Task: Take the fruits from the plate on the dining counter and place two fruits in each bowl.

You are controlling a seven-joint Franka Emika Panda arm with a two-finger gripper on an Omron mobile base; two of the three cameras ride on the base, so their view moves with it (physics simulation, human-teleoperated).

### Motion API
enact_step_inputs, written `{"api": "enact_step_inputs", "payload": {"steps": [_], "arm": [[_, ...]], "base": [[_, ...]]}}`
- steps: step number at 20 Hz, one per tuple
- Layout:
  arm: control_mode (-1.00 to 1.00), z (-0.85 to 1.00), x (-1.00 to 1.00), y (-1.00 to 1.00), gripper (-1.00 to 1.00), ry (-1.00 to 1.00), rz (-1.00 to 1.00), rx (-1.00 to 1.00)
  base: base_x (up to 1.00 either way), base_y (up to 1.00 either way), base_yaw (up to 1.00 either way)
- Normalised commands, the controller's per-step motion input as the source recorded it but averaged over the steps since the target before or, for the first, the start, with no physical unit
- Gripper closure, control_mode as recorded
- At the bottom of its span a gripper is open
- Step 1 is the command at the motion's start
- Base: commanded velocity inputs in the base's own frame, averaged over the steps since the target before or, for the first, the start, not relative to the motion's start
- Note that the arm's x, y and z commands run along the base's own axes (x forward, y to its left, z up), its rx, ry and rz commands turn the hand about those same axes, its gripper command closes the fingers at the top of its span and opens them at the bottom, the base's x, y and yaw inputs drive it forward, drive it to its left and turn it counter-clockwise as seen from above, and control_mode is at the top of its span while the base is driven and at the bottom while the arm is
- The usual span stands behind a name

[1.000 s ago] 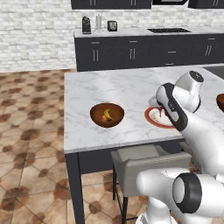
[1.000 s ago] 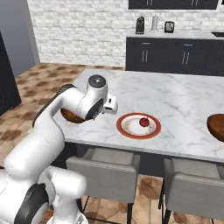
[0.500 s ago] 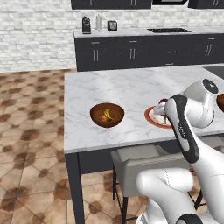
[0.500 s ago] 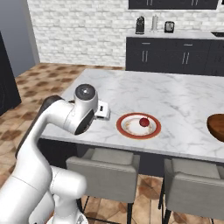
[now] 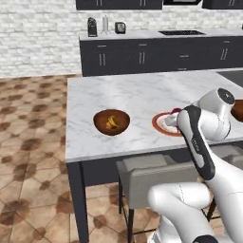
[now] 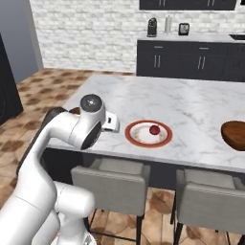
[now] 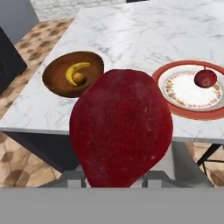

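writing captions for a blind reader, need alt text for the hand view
A large dark red fruit held in the claw looms close to the camera. Behind it on the marble dining counter, a brown bowl holds a banana and an orange fruit, and a red-rimmed plate holds one red fruit.

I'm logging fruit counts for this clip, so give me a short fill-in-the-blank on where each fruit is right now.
1. The gripper is shut on a ____ fruit.
2. The plate holds ____ red fruit.
3. The bowl with the banana also holds an ____ fruit.
4. The other bowl sits on the counter to the ____ of the plate in the right base view.

Missing words: red; one; orange; right
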Motion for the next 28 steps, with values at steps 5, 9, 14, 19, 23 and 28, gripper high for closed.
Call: {"api": "enact_step_inputs", "payload": {"steps": [5,9,14,19,23,28], "arm": [[1.00,0.00,0.00,0.00,1.00,0.00,0.00,0.00],[1.00,0.00,0.00,0.00,1.00,0.00,0.00,0.00],[1.00,0.00,0.00,0.00,1.00,0.00,0.00,0.00],[1.00,0.00,0.00,0.00,1.00,0.00,0.00,0.00],[1.00,0.00,0.00,0.00,1.00,0.00,0.00,0.00],[1.00,0.00,0.00,0.00,1.00,0.00,0.00,0.00]], "base": [[-0.55,-0.67,-0.03],[-0.13,-0.97,-0.02],[0.07,-1.00,0.00],[0.34,-0.96,0.00],[0.79,-0.57,0.00],[0.76,-0.17,0.00]]}}
